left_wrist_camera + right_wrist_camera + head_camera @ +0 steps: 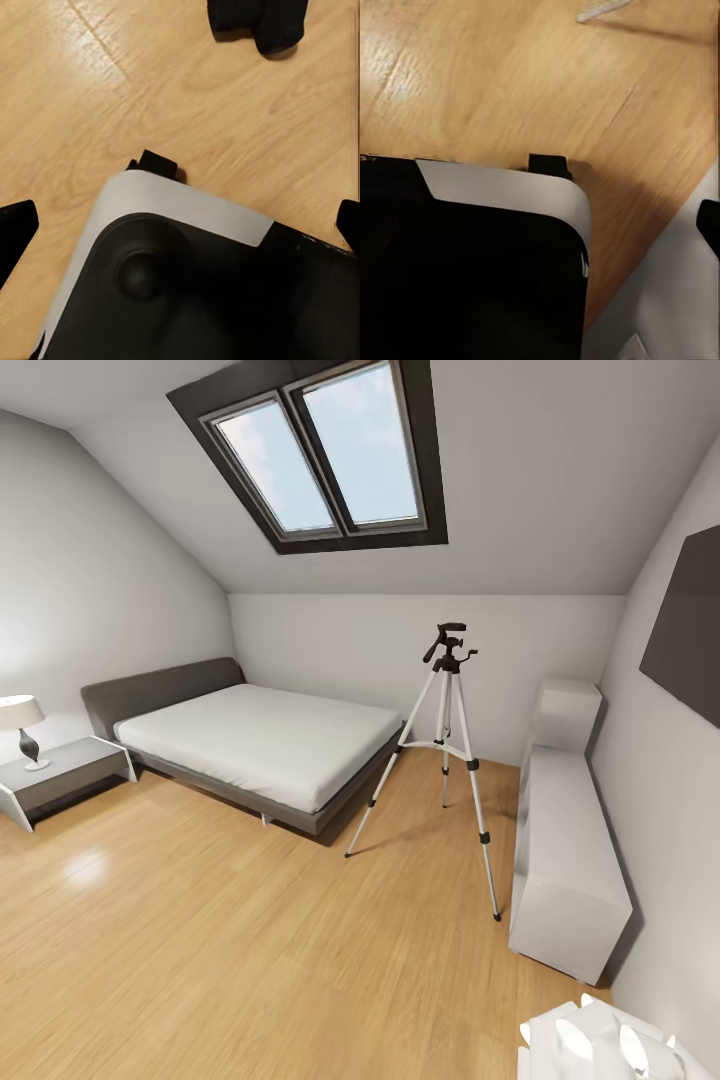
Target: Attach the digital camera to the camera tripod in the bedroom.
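The tripod [446,745] stands on the wood floor [230,950] of the bedroom [420,630], just off the foot of the grey bed [255,745], its black pan head bare. A long white cabinet [565,850] lies beside the tripod, along the wall with the dark TV [690,625]. Beside the bed's head, a lamp [22,728] sits on a nightstand [60,772]. A skylight [320,452] is set in the sloped ceiling above the bed. The wrist views look down on the robot's base [187,285] over floorboards; dark finger tips [15,229] edge the left one, yet whether either tool is wide or narrow cannot be told.
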### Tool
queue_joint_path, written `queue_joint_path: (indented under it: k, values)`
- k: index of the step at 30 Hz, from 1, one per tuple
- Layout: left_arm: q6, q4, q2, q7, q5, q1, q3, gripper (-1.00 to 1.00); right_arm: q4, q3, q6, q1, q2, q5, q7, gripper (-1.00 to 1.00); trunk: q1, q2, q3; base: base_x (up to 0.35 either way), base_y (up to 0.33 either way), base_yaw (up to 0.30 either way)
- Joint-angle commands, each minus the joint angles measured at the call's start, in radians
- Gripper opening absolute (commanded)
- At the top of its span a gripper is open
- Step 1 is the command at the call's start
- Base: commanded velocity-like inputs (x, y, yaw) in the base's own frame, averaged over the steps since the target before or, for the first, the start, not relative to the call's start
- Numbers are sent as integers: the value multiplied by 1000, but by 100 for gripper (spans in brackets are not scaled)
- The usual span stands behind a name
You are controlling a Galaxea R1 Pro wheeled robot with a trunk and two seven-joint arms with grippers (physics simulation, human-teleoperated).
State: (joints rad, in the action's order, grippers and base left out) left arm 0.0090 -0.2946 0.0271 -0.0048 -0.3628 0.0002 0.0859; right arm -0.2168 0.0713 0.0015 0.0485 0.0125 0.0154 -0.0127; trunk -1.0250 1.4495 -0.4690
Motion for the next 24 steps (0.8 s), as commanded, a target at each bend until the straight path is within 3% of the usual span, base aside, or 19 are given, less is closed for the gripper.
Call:
queue_joint_path:
  k: [1,4,8,15,18,20,24]
  values:
    - [37,-28,6,0,-8,0,2,100,-31,7,31,1,1,1,0,100,0,0,-1,0,0,0]
    - [184,-134,28,1,-9,1,3,100,-159,7,174,4,0,-1,9,100,0,0,-1,0,0,0]
    - [286,-231,41,1,-9,1,4,100,-281,7,292,5,-1,-2,29,100,0,0,-1,0,0,0]
    - [350,-344,48,3,-10,1,5,100,-426,21,379,5,-1,-2,73,100,0,0,-1,0,0,0]
    - [360,-375,49,3,-10,0,6,100,-470,47,392,5,0,-1,82,100,0,0,-1,0,0,0]
    - [369,-402,50,3,-10,-13,5,100,-546,98,412,14,0,-1,89,100,0,0,-1,0,0,0]
    - [377,-410,50,3,-10,-45,6,100,-603,120,464,47,-3,-3,91,100,0,0,-1,0,0,0]
